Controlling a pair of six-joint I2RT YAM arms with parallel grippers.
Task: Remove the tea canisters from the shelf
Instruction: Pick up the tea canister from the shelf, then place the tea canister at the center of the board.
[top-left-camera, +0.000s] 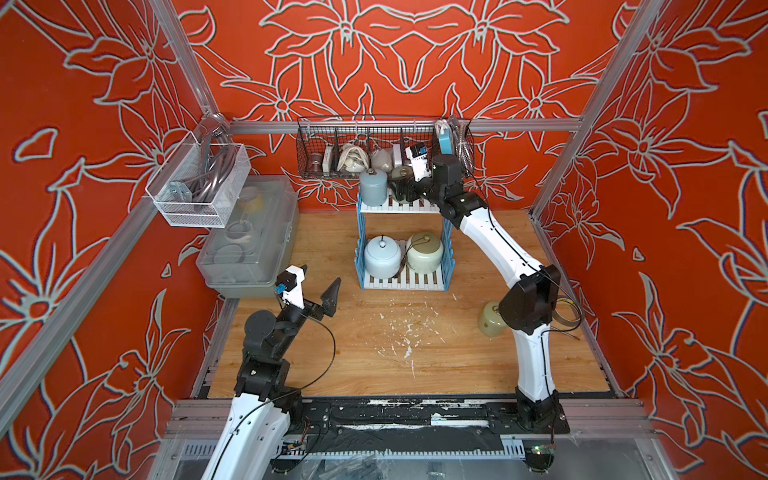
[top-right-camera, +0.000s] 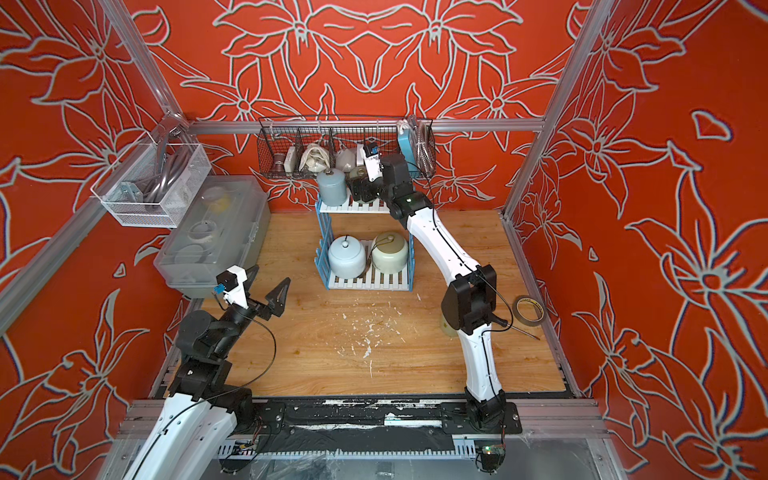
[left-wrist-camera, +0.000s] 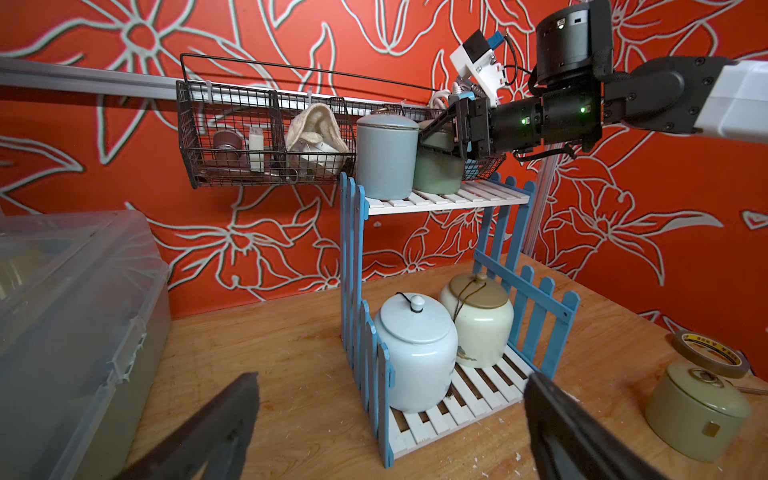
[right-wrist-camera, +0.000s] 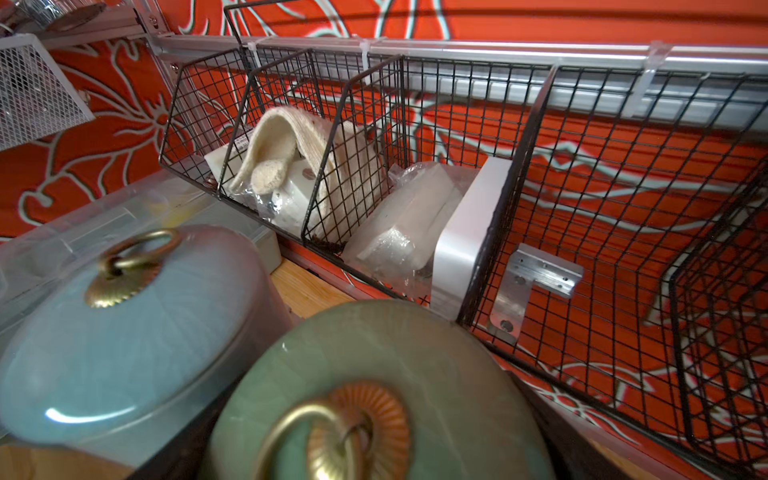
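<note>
The shelf stands at the back of the wooden table. On its top tier are a blue-grey canister and a sage green canister. My right gripper is closing on the sage green one, a finger on each side. The bottom tier holds a pale blue squat canister and a cream squat one. A small olive-green canister stands on the table at the right. My left gripper hangs open and holds nothing, left of the shelf.
A black wire basket hangs on the back rail just above the top tier. A white mesh basket hangs over a clear plastic box at the left. A tape roll lies at the right edge.
</note>
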